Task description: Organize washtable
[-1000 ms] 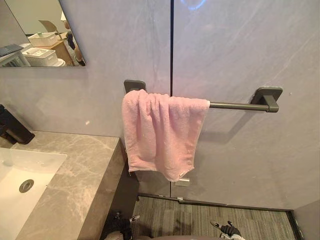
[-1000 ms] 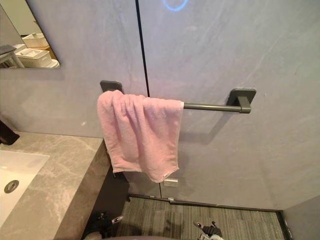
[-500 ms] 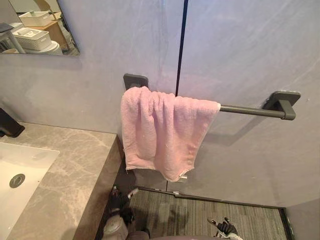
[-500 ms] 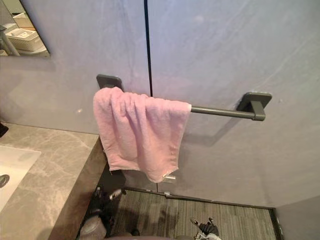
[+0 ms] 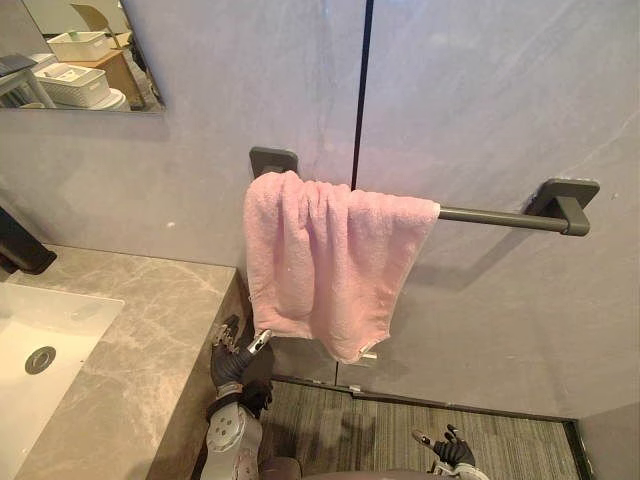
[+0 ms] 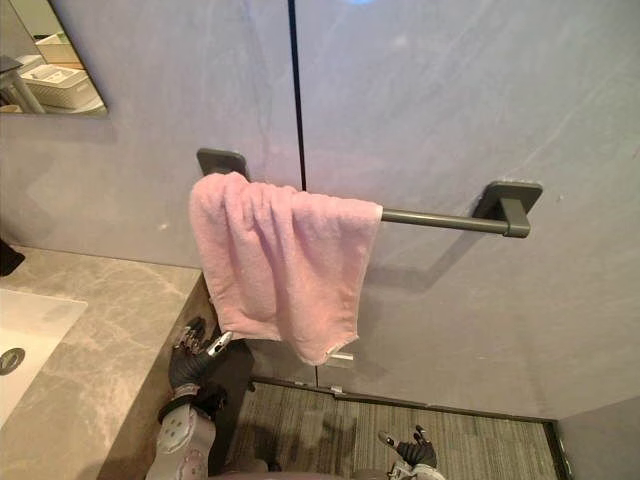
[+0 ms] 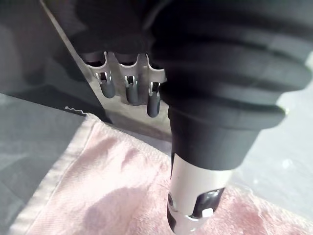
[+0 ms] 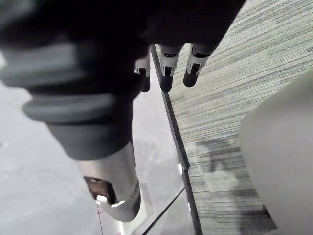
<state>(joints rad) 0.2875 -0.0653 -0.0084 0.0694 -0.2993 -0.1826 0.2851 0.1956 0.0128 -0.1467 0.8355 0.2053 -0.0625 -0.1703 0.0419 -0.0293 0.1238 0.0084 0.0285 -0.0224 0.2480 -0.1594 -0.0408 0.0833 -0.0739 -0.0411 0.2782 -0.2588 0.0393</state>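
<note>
under pink towel (image 5: 325,260) bunched on rail (image 5: 495,215): left hand (image 5: 238,362), fingers relaxed, empty; right hand (image 5: 447,456) low, likewise; risk: one-sided tug could slide it off.

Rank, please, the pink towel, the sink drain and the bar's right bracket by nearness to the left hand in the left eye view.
1. Pink towel, hanging just above the left hand.
2. Sink drain, off to its left.
3. Right bracket, far up to its right.
</note>
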